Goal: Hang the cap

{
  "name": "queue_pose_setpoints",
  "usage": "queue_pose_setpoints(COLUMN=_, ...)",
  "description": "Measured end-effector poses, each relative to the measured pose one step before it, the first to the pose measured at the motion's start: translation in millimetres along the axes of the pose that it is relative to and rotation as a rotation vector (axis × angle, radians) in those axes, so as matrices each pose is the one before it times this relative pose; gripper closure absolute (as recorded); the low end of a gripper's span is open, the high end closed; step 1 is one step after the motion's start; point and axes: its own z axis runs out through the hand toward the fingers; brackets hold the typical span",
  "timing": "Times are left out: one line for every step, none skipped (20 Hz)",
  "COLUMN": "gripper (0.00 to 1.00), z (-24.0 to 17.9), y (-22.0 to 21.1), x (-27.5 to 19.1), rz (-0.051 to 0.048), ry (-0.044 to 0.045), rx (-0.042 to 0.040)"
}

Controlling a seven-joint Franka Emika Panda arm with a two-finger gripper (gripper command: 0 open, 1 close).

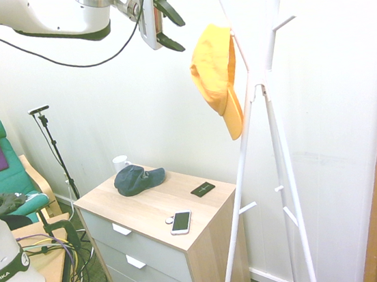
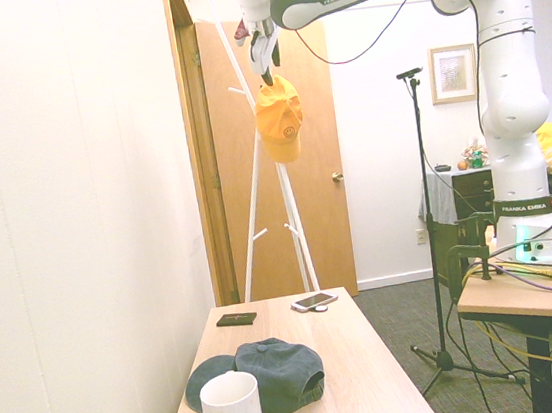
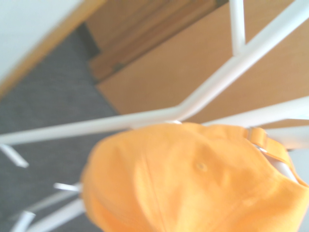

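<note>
The cap (image 1: 215, 76) hangs on the white coat rack (image 1: 269, 124), brim down, beside the wall. We see the gripper (image 1: 173, 24) apart from it, jaws spread, with open air around.

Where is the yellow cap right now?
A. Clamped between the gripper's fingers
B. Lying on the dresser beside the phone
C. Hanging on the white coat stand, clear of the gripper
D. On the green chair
C: the yellow cap hangs from the white coat stand, and the gripper sits apart from it with its fingers spread and nothing between them.
</note>
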Motion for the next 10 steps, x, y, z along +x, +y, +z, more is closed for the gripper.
queue_pose_setpoints(gripper=0.0, z=-3.83, y=2.37, x=9.01, rz=0.01753, ry=-0.03963, rx=0.03654)
queue_pose_setpoints(gripper=0.0, z=-4.08, y=2.44, x=8.96, rz=0.01694, ry=-0.04003, rx=0.03735)
queue_pose_setpoints(gripper=0.0, z=-2.89, y=1.45, x=7.03, rz=0.01421, ry=-0.04305, rx=0.03715)
queue_pose_setpoints(gripper=0.0, z=-1.21, y=0.2, x=4.87, rz=0.01252, ry=-0.04417, rx=0.0359)
queue_pose_setpoints(gripper=0.0, z=1.23, y=-1.25, x=2.56, rz=0.01297, ry=-0.04675, rx=0.03741)
queue_pose_setpoints(gripper=0.0, z=5.22, y=-3.29, x=-0.26, rz=0.0118, ry=-0.04873, rx=0.03651)
queue_pose_setpoints(gripper=0.0, z=8.25, y=-5.88, x=-1.68, rz=0.01009, ry=-0.0502, rx=0.03679)
queue_pose_setpoints(gripper=0.0, z=10.68, y=-6.45, x=-2.13, rz=0.00987, ry=-0.05196, rx=0.0341)
queue_pose_setpoints(gripper=0.0, z=12.31, y=-6.64, x=-1.32, rz=0.01165, ry=-0.05193, rx=0.03148)
queue_pose_setpoints(gripper=0.0, z=12.26, y=-6.54, x=-1.44, rz=0.01226, ry=-0.05431, rx=0.0311)
